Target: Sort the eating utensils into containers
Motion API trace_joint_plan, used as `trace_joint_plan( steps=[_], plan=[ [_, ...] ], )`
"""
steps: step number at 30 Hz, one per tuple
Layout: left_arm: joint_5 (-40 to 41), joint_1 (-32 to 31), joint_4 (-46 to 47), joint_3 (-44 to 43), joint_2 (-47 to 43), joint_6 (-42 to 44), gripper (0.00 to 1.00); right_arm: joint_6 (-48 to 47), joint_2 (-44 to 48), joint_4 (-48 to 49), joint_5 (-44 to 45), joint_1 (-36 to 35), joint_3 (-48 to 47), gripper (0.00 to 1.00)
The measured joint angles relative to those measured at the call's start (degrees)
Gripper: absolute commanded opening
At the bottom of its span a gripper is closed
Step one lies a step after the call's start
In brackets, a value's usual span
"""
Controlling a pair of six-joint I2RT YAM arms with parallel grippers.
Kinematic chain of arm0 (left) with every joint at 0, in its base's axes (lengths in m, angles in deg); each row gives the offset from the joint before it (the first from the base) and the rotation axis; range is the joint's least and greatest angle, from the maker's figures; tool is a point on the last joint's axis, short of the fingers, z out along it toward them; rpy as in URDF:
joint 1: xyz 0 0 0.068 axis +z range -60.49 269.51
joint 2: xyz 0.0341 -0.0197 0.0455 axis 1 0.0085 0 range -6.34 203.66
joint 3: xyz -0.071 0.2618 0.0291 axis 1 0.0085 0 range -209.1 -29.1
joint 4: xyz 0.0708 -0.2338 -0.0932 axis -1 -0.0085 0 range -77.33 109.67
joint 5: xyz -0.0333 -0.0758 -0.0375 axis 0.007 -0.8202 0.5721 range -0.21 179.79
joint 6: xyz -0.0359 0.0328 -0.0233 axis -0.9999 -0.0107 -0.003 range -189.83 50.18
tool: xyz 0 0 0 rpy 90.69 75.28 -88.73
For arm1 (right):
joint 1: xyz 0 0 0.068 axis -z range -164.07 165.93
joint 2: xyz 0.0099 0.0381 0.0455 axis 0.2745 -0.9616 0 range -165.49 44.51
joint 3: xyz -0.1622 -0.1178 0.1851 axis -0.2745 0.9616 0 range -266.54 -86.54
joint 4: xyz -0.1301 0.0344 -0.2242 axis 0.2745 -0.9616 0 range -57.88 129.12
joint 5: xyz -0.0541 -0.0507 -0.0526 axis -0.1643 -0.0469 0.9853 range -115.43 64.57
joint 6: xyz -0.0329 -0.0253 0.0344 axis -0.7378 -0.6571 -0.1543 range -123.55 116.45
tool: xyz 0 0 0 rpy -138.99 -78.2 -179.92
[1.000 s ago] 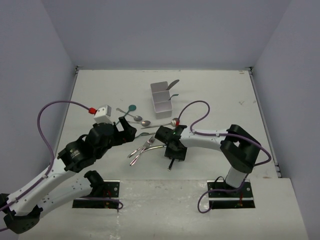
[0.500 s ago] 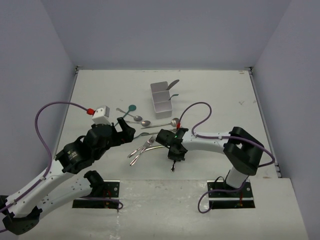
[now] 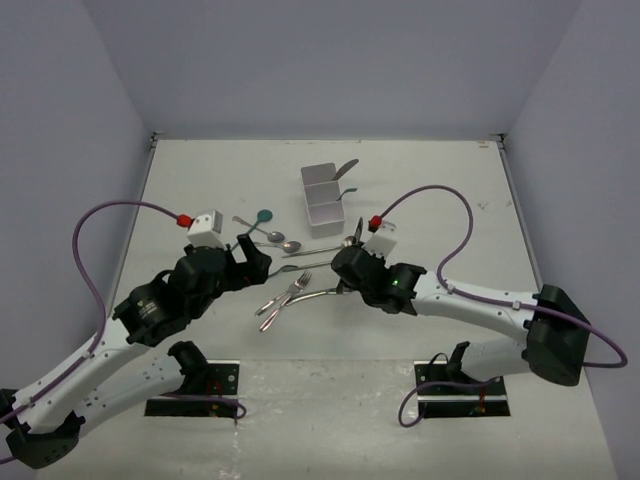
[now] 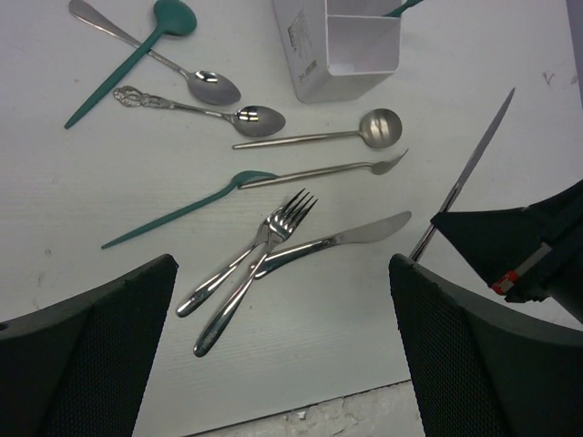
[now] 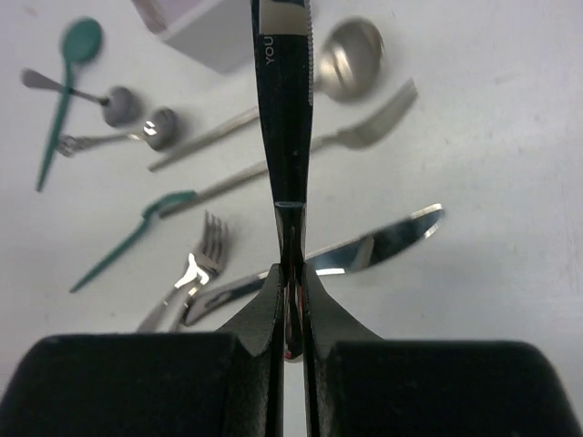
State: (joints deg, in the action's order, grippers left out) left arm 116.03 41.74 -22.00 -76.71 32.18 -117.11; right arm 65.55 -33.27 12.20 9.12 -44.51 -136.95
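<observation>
My right gripper (image 3: pixel 349 264) is shut on a silver knife (image 5: pixel 282 109) by its handle and holds it off the table, blade pointing toward the white three-compartment box (image 3: pixel 322 195). The held knife also shows in the left wrist view (image 4: pixel 474 168). My left gripper (image 4: pixel 282 364) is open and empty, above two silver forks (image 4: pixel 260 255) and another silver knife (image 4: pixel 337 241). A teal utensil, another silver fork, a long silver spoon (image 4: pixel 319 137), two smaller silver spoons (image 4: pixel 205 86) and a teal spoon (image 4: pixel 137 55) lie beyond them. Two utensil handles (image 3: pixel 345 168) stick out of the box.
The box (image 4: pixel 342 45) stands at mid-table, beyond the loose utensils. The arms' mounting plates (image 3: pixel 195 385) sit at the near edge. Purple cables (image 3: pixel 440 200) loop above both arms. Side walls (image 3: pixel 120 230) bound the table.
My right arm has swung its elbow out to the right and raised the knife off the table, turning it from pointing near-edge to pointing toward the box. The left arm has barely moved.
</observation>
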Motion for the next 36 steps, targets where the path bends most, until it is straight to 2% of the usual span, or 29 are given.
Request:
trace_joint_plan(
  steps=[3,7,12,19,24,32,36],
  plan=[
    [0.11,0.02,0.98,0.0,0.09,1.03,1.0,-7.43,1.33,7.41,4.94,1.03,-0.33,0.0],
    [0.24,0.0,2.12,0.0,0.37,2.1,1.0,-18.32,-3.1,17.44,7.96,5.64,-6.12,0.0],
    [1.01,0.0,2.86,0.0,0.61,2.56,1.0,-29.57,-13.4,29.94,8.63,12.5,-15.69,0.0],
    [1.97,0.0,3.87,0.0,1.31,2.93,1.0,-39.47,-27.39,37.38,7.58,16.68,-34.58,0.0],
    [3.19,0.0,3.87,0.0,1.88,2.93,1.0,-42.12,-33.83,39.8,7.3,18.71,-41.0,0.0],
    [4.52,0.0,3.89,0.0,2.51,2.93,1.0,-38.71,-41.07,39.56,6.71,19.65,-41.83,0.04],
    [4.94,0.0,3.87,0.0,3.43,2.93,1.0,-35.5,-42.8,37.48,6.32,19.65,-41.83,0.12]
  ],
)
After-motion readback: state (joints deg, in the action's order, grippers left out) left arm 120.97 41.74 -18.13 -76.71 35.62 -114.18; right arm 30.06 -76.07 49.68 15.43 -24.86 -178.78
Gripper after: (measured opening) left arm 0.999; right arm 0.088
